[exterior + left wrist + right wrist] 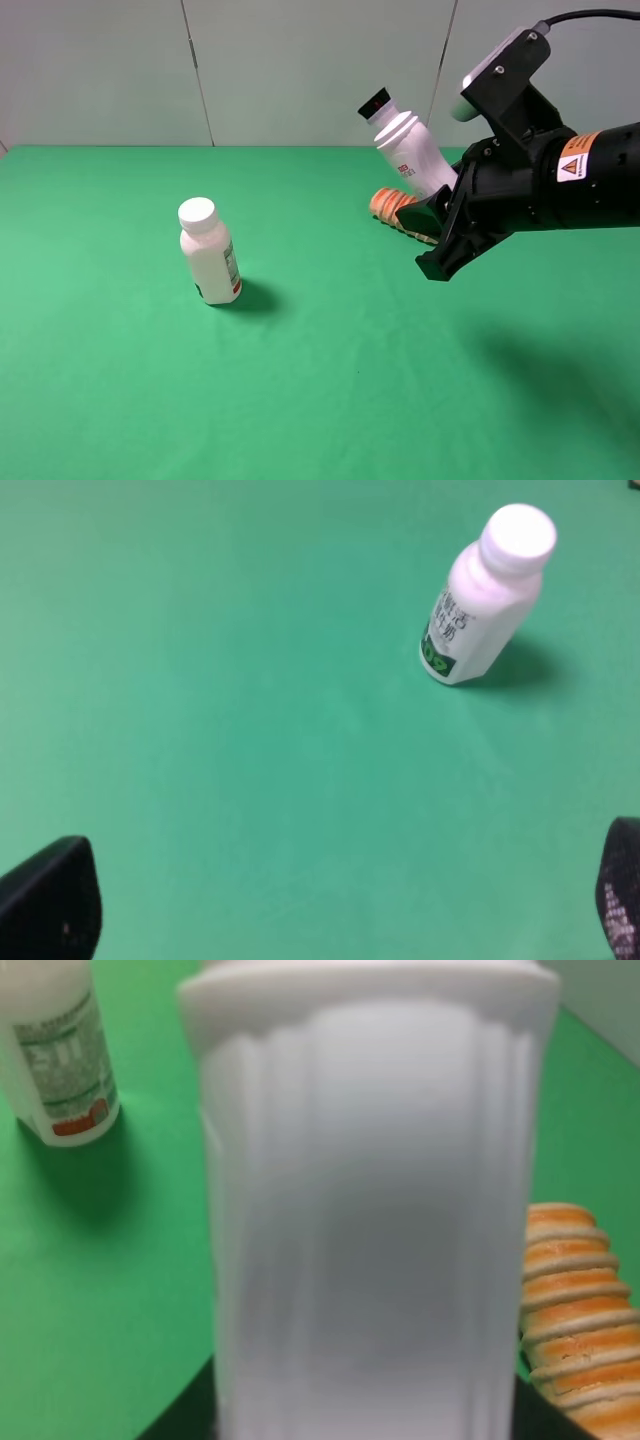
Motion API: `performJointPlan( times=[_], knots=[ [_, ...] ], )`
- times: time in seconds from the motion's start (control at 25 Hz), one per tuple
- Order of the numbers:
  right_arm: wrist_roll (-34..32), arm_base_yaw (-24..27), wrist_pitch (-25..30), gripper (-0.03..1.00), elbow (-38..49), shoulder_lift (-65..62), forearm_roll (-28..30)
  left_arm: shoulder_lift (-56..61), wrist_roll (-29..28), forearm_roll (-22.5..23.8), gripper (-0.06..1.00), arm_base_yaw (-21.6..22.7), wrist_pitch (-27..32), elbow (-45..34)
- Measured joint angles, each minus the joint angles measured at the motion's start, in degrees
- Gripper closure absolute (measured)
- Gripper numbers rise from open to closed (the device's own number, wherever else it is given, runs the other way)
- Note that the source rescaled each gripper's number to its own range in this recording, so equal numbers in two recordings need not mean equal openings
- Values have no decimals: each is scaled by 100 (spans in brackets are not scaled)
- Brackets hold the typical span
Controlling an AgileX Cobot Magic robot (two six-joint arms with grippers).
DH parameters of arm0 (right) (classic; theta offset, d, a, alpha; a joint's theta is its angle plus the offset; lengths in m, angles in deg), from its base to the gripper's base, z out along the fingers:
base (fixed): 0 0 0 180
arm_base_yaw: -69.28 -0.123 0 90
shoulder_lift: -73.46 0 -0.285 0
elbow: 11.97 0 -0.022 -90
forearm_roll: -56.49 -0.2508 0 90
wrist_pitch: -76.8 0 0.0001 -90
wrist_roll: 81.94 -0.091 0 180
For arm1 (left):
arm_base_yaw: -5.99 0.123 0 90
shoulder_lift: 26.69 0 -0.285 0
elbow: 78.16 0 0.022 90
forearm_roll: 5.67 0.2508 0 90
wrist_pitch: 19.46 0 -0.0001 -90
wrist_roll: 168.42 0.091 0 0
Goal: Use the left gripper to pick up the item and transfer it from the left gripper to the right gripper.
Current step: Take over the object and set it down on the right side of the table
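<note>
Grip first: the right fingers [438,258] are clamped on the bottle [408,145], whose ribbed white body fills the right wrist view, with black finger edges just showing at either side of it. It hangs clear of the bench [320,400], tilted with its black cap [375,101] up and away from the arm, and its lower end is hidden behind the arm's end. Held this way it reads as received, so the handover looks done. The left fingers [48,905] stand wide apart with nothing between them, which fits a release. Just beyond the right fingers a roll [392,208] lies on the bench, untouched as far as I can tell. Well apart to the left a stout bottle [210,255] stands on its base. Both bottles are capped and opaque, so what is in them cannot be seen.
</note>
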Motion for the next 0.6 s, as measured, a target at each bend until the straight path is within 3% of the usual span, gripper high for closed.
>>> performJointPlan(
  times=[0.44,0.6],
  knots=[
    [-25,0,0,97,0,0,0,1640,149,34,-6,0,-5,-1425],
    [-44,0,0,97,0,0,0,1812,313,13,-6,0,-258,-1523]
  ],
)
